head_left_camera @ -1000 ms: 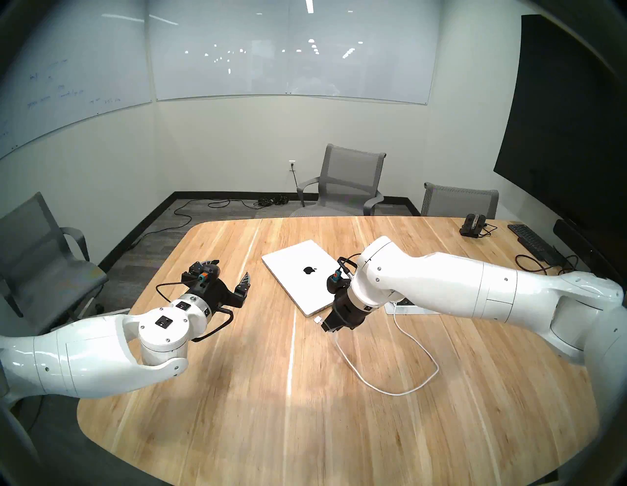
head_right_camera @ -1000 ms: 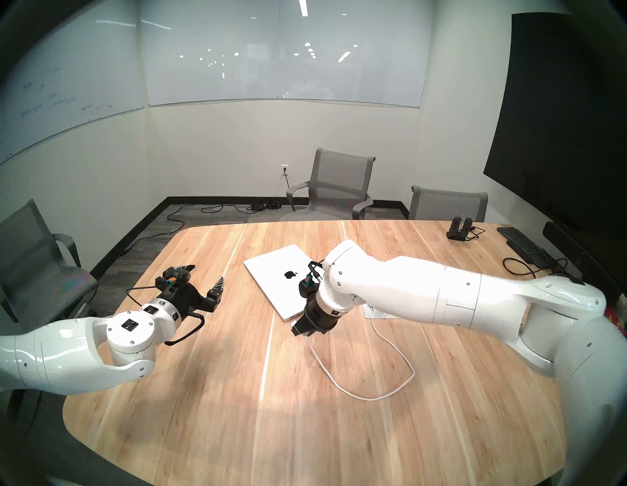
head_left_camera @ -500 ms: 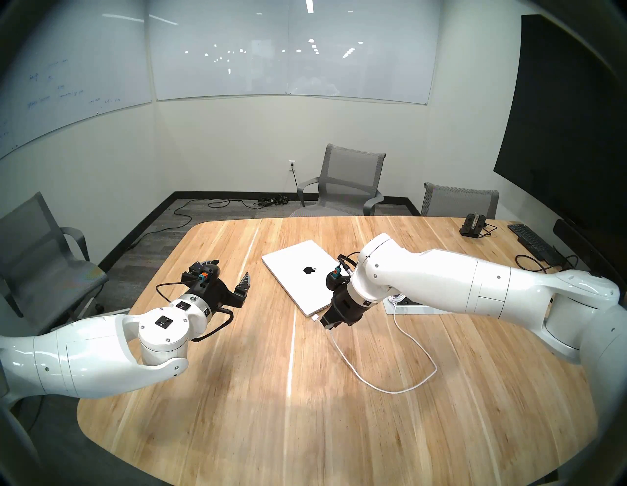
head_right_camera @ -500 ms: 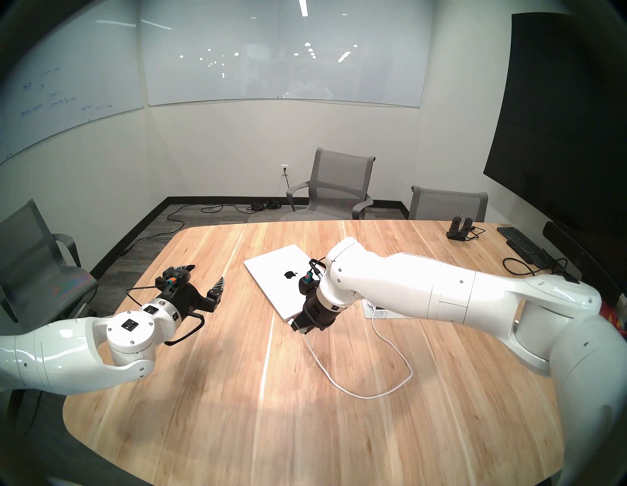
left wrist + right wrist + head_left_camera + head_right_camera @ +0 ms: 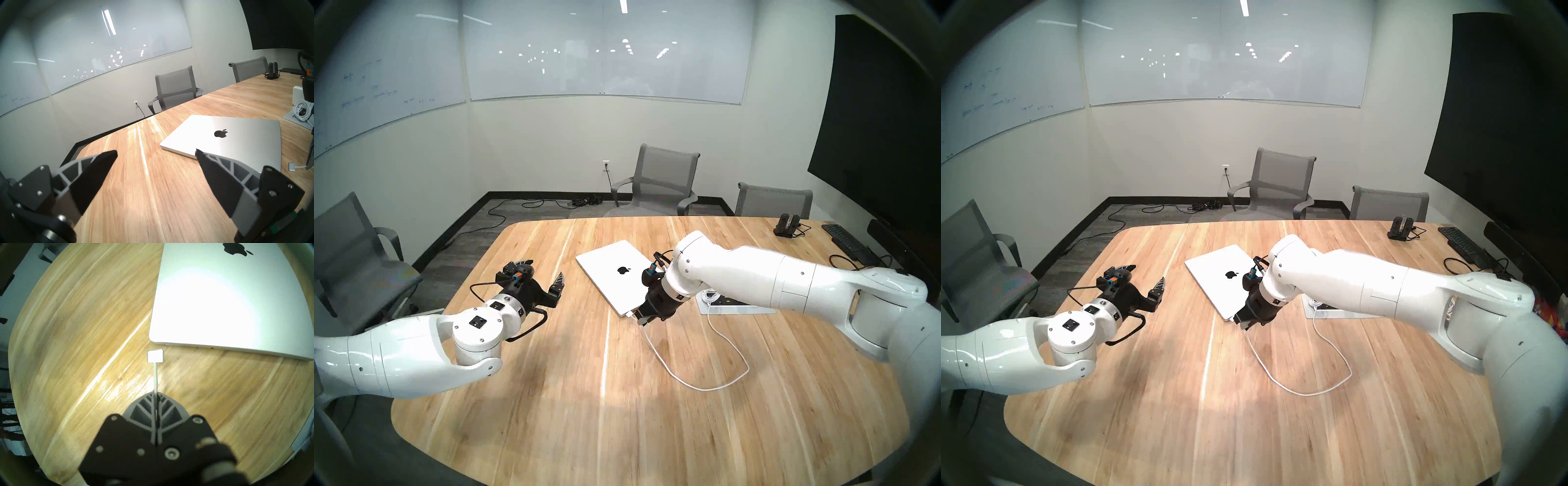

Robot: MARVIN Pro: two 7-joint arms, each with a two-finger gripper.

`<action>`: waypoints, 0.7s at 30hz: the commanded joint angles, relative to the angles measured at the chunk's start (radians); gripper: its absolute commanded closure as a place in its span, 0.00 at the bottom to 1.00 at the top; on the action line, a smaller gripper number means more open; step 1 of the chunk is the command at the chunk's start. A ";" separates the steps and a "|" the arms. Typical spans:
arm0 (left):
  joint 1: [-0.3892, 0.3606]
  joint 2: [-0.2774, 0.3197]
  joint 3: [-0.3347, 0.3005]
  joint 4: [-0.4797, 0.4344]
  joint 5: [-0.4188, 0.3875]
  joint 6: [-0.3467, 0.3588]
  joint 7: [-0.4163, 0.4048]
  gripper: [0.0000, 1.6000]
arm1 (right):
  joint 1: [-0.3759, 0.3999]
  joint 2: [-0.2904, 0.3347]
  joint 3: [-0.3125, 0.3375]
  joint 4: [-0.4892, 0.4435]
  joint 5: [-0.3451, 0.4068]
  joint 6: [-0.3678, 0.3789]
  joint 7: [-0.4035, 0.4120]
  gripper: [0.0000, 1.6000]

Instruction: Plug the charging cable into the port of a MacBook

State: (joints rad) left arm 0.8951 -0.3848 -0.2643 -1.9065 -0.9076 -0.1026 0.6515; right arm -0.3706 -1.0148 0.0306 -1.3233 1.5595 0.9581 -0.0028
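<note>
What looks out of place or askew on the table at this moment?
Nothing looks damaged or spilled. The MacBook lies closed, askew to the table edges. The charging cable loops loosely; the right tool pinches it just behind the connector, which is near the laptop's edge, not yet plugged in.

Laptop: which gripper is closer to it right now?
Right. The right gripper is at the laptop's near corner, pinching the charging cable with its plug just short of the edge. The left gripper hangs open over bare table, clearly off to the laptop's left.
</note>
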 commanded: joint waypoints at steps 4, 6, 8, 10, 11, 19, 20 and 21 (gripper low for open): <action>-0.014 -0.001 -0.013 -0.002 -0.002 -0.004 -0.001 0.00 | 0.065 -0.033 -0.064 0.036 0.034 0.002 0.031 1.00; -0.014 -0.001 -0.013 -0.002 -0.002 -0.004 -0.001 0.00 | 0.069 -0.033 -0.073 0.037 0.040 0.002 0.035 1.00; -0.014 -0.001 -0.013 -0.002 -0.002 -0.004 -0.001 0.00 | 0.071 -0.033 -0.080 0.040 0.041 0.002 0.039 1.00; -0.014 -0.001 -0.013 -0.002 -0.002 -0.004 -0.001 0.00 | 0.072 -0.033 -0.084 0.045 0.041 0.002 0.043 1.00; -0.014 -0.001 -0.013 -0.002 -0.002 -0.004 -0.001 0.00 | 0.072 -0.034 -0.086 0.046 0.042 0.002 0.044 1.00; -0.014 -0.001 -0.013 -0.002 -0.002 -0.004 -0.001 0.00 | 0.077 -0.028 -0.089 0.036 0.051 0.002 0.045 1.00; -0.014 -0.001 -0.013 -0.002 -0.002 -0.004 -0.001 0.00 | 0.077 -0.028 -0.090 0.035 0.053 0.002 0.045 1.00; -0.014 -0.001 -0.013 -0.002 -0.002 -0.004 -0.001 0.00 | 0.076 -0.027 -0.090 0.035 0.053 0.002 0.046 1.00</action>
State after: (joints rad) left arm 0.8951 -0.3848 -0.2643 -1.9065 -0.9076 -0.1026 0.6515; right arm -0.3247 -1.0444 -0.0693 -1.2748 1.6031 0.9578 0.0409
